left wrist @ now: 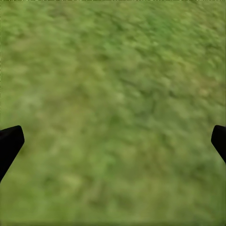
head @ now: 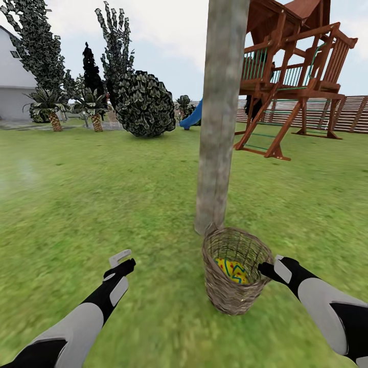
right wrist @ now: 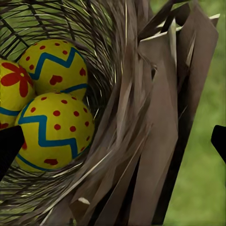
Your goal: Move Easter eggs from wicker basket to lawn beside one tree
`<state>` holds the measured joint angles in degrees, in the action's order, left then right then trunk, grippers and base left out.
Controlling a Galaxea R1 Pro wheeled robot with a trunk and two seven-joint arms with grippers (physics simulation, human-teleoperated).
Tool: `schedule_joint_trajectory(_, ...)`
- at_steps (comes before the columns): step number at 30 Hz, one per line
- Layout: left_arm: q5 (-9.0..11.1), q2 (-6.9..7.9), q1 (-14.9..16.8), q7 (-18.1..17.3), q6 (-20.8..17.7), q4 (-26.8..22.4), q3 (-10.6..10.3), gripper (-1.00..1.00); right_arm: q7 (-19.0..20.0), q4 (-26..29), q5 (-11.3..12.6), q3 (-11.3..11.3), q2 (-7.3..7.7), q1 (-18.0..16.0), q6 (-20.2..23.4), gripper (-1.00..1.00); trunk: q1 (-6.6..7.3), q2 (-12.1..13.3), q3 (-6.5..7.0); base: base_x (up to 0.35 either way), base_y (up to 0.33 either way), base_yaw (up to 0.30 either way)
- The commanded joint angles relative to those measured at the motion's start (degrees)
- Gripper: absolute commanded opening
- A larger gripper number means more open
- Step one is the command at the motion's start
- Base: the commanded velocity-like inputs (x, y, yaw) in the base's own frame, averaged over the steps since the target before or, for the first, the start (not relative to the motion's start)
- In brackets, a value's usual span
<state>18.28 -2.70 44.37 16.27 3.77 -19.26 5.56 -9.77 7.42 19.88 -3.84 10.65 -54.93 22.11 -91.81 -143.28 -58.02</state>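
- Standing on the lawn (head: 102, 204) at the foot of the tree (head: 220, 117), the wicker basket (head: 232, 301) is seen just in front of the trunk, upright, its mouth opening upward and slightly toward the camera.
- Three Easter eggs (right wrist: 54, 132) are lodged in the basket's bottom, pressed against one another; in the head view only a patch of yellow with blue and red marks (head: 232, 271) is made out through the mouth.
- In the right wrist view the nearest egg is seen with its long axis roughly level; the axes of the other two cannot be told, being partly hidden.
- The right gripper (head: 268, 267) is held at the basket's rim on the robot's right side, fingers spread wide; the basket wall (right wrist: 141, 141) lies between the fingertips.
- The left gripper (head: 121, 260) is held above bare grass, well apart from the basket, fingers parted and empty.
- A wooden playset (head: 296, 76) and a round bush (head: 145, 105) are noted behind.
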Motion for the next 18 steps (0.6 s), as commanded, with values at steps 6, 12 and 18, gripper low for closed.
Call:
schedule_joint_trajectory(6, 0.53, -0.03, 0.07, -0.01, 0.27, 0.03, 0.07, 1.00, -0.26, 0.14, 0.01, -0.38, -0.02, 0.00, 0.30, 1.00, 0.01, -0.02, -0.05, 0.000, 0.000, 0.000)
schedule_joint_trajectory(12, 0.44, -0.06, 0.06, 0.00, 0.27, 0.09, 0.06, 1.00, -0.25, 0.14, -0.01, -0.38, -0.02, 0.00, 0.22, 1.00, 0.01, -0.02, -0.05, 0.000, 0.000, 0.000)
schedule_joint_trajectory(18, 0.51, -0.07, 0.03, 0.00, 0.27, 0.09, 0.06, 1.00, -0.29, 0.14, -0.01, -0.38, -0.02, 0.00, 0.13, 1.00, 0.15, 0.06, 1.05, 0.000, 0.000, 0.000)
